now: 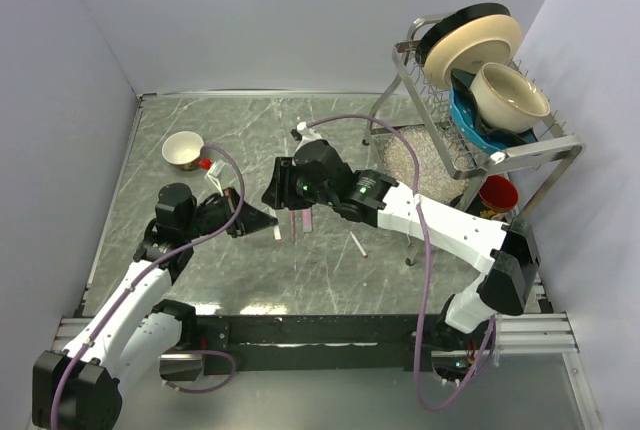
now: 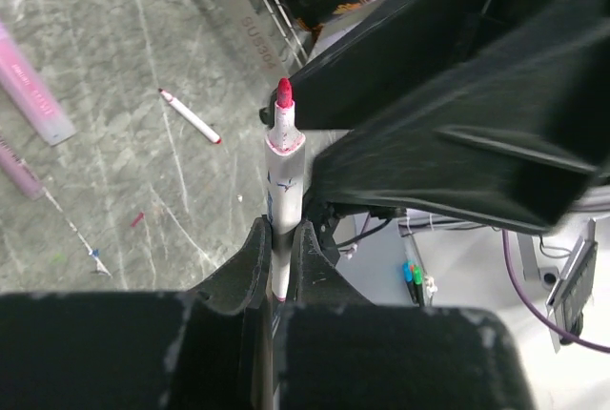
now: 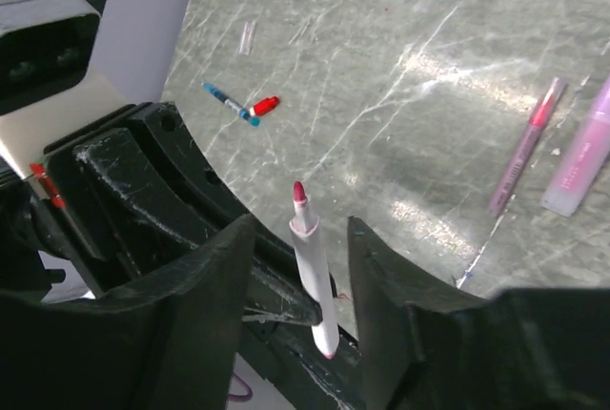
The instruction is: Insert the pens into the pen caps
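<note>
Pen held in my left gripper (image 2: 279,238), right gripper (image 3: 297,231) straddling its tip
My left gripper is clamped on the white pen (image 2: 284,157), red tip up. The right jaws stand apart either side of it, gripping nothing. I'd centre on the barrel before closing gently. A red cap (image 3: 267,104) lies apart on the surface (image 3: 429,67).

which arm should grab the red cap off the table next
Probably the right: the right fingers are open and hold nothing, while the left fingers are shut on the red-tipped pen. The red cap lies loose on the table.
</note>
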You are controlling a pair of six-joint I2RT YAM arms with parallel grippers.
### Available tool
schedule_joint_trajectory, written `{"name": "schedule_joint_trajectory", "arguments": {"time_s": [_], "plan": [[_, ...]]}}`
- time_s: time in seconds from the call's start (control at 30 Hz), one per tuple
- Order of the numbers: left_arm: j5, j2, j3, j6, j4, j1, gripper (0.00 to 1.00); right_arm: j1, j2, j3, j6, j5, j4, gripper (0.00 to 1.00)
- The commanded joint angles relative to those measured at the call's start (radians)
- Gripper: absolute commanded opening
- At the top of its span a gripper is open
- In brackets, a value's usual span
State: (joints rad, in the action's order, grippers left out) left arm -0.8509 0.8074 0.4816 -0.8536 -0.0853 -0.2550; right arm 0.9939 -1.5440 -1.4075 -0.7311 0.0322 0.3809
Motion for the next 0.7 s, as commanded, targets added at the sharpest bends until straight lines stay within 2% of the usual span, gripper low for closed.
{"name": "schedule_joint_trajectory", "arguments": {"time_s": [0.0, 0.13, 0.17, 0.23, 0.27, 0.3, 0.4, 0.53, 0.67], "plan": [[-0.072, -0.016, 0.002, 0.015, -0.083, -0.004, 0.01, -0.003, -0.004, -0.047, 0.016, -0.028, -0.023, 0.46], [-0.073, -0.03, 0.009, 0.027, -0.073, -0.004, 0.01, -0.003, -0.013, -0.051, 0.016, -0.028, -0.023, 0.36], [-0.073, -0.03, 0.009, 0.027, -0.073, -0.004, 0.01, -0.003, -0.011, -0.051, 0.016, -0.029, -0.023, 0.21], [-0.077, -0.03, 0.012, 0.028, -0.07, -0.004, 0.02, -0.003, -0.004, -0.041, 0.015, -0.029, -0.039, 0.05], [-0.079, -0.03, 0.014, 0.028, -0.071, -0.004, 0.05, -0.003, 0.002, -0.038, 0.016, -0.049, -0.046, 0.02], [-0.089, -0.028, 0.014, 0.027, -0.074, -0.004, 0.16, -0.003, 0.011, -0.033, 0.012, -0.051, -0.053, 0.0], [-0.103, -0.025, 0.012, 0.021, -0.091, -0.004, 0.34, -0.005, 0.031, -0.019, 0.002, -0.051, -0.077, 0.0], [-0.105, -0.033, 0.015, 0.024, -0.094, -0.004, 0.38, -0.003, 0.039, -0.013, -0.004, -0.052, -0.096, 0.0], [-0.103, -0.022, 0.018, 0.027, -0.093, -0.004, 0.34, -0.003, 0.044, -0.005, -0.017, -0.049, -0.105, 0.0]]}}
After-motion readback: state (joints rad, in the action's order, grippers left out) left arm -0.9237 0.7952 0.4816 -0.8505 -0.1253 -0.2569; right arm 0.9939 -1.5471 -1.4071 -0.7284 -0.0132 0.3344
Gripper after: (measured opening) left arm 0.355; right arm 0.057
